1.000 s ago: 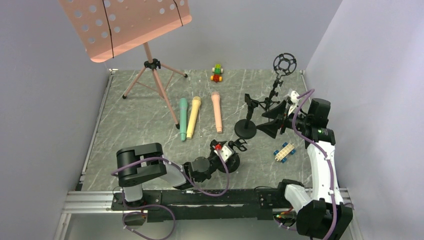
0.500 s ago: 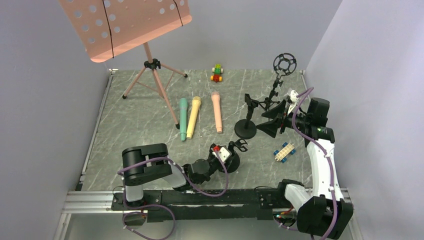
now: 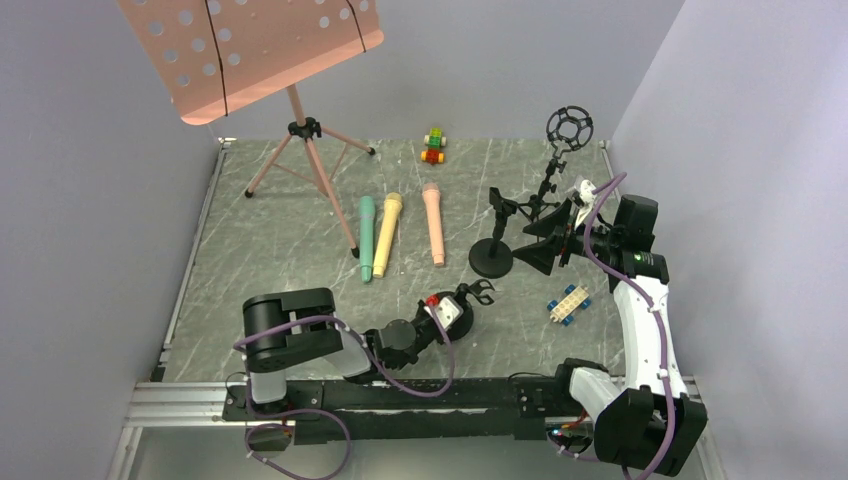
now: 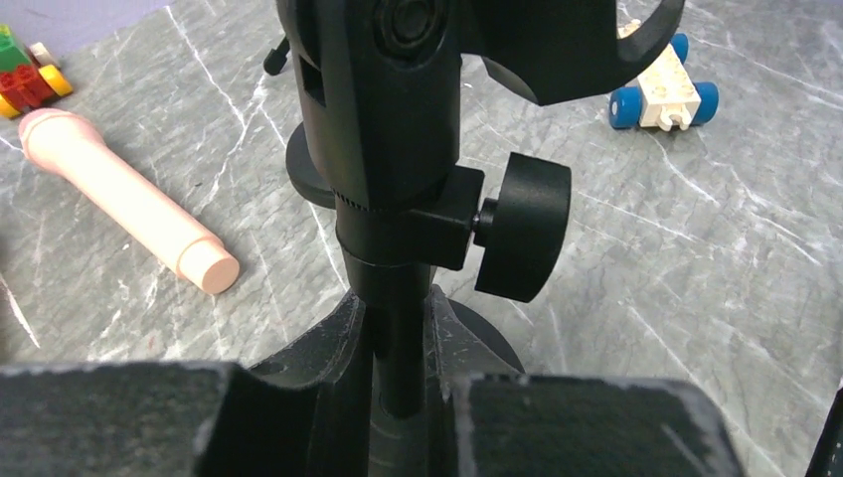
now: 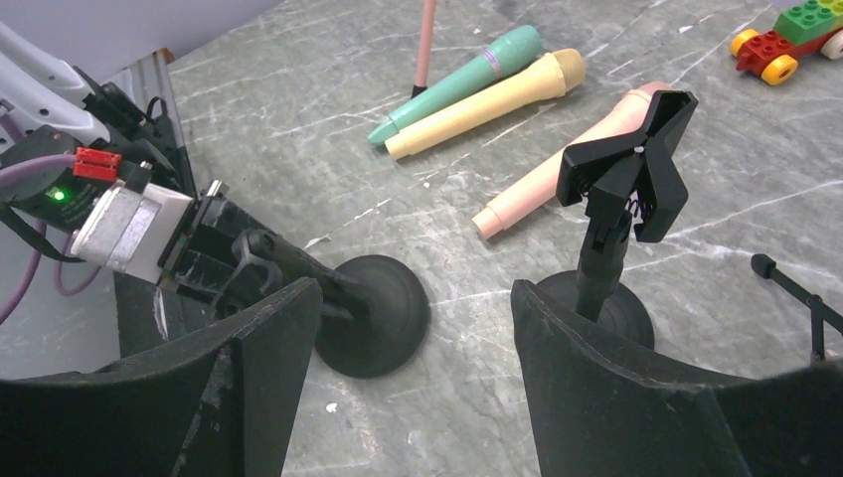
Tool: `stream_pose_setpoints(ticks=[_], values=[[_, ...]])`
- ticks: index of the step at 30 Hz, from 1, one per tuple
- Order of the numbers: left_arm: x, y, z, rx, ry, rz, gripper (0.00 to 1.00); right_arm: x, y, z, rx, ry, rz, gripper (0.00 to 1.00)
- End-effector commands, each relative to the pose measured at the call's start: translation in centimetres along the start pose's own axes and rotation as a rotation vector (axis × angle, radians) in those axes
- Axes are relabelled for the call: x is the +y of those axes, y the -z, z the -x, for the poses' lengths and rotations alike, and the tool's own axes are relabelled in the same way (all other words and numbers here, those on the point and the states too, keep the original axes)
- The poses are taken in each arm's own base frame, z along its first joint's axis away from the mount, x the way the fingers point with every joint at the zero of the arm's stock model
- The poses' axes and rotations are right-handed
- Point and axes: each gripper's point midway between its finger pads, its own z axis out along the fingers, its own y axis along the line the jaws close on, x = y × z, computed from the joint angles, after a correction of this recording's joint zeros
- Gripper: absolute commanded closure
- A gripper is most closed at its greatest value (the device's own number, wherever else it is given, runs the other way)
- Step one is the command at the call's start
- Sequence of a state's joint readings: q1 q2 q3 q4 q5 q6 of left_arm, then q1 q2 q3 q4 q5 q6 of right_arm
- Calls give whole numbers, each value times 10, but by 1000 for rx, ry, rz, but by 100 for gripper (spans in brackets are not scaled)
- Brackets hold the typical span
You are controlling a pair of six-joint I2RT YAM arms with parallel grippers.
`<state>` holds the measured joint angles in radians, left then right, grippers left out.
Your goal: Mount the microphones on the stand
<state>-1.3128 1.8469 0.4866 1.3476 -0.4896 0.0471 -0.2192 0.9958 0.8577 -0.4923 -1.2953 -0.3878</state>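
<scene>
**Tabletop** (image 3: pixel 280 250): grey, marble-patterned; carries every item below.

1. Teal microphone (image 3: pixel 366 238): lies flat left of centre, narrow tail toward the arms.
2. Yellow microphone (image 3: pixel 387 233): lies flat just beside the teal one, on its right, almost parallel.
3. Pink microphone (image 3: pixel 433 222): lies flat a little further right, apart from the other two. No hand touches any of the three.
4. Small black stand (image 5: pixel 383 308): round base, thin post, side knob and a clip head. It is tipped far over near the front middle.
5. Left hand (image 3: pixel 462 300): fingers pressed together on the post of the tipped stand, just below the knob.
6. Second black stand (image 5: pixel 624 179): upright on its round base, spring clip at the top, just right of the pink microphone's tail.
7. Right hand (image 3: pixel 540 243): fingers spread wide, holding nothing, just beside the upright stand on its right.
8. Tall black stand with ring mount (image 3: pixel 568 127): back right.
9. Pink music stand (image 3: pixel 290 60): on a tripod, back left.
10. Toy brick cars: one multicoloured (image 3: pixel 433 146) at the back, one white and blue (image 3: pixel 568 303) near the right arm.
</scene>
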Motion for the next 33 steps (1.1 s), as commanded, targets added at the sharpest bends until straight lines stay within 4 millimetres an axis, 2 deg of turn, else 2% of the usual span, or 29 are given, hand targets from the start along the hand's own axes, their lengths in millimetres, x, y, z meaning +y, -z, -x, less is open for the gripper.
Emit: stream_pose_setpoints(ticks=[1, 3, 7, 12, 15, 17, 18, 21, 26, 30, 33], values=[[7, 10, 11, -26, -88, -41, 99, 3, 0, 6, -18, 41, 29, 25], [4, 17, 9, -20, -60, -111, 100, 3, 0, 6, -18, 38, 28, 25], [14, 28, 4, -17, 12, -177, 97, 3, 0, 5, -17, 39, 29, 25], [25, 30, 2, -18, 44, -167, 90, 2, 0, 5, -15, 36, 31, 25], [31, 30, -1, -12, 93, -145, 75, 1, 0, 4, -12, 34, 30, 25], [34, 31, -2, -14, 100, -132, 47, 1, -1, 4, -12, 35, 31, 25], [36, 33, -1, -18, 105, -124, 38, 1, -1, 4, -11, 34, 30, 25], [41, 38, 2, -19, 123, -105, 19, 1, -1, 3, -10, 31, 31, 25], [41, 54, 6, 33, 165, -114, 6, 1, 0, 3, -8, 34, 29, 25], [53, 81, 4, 101, 214, -47, 3, 2, 0, 4, -10, 39, 33, 25], [63, 101, 0, 241, 293, 25, 1, 3, 0, 5, -11, 41, 35, 24]])
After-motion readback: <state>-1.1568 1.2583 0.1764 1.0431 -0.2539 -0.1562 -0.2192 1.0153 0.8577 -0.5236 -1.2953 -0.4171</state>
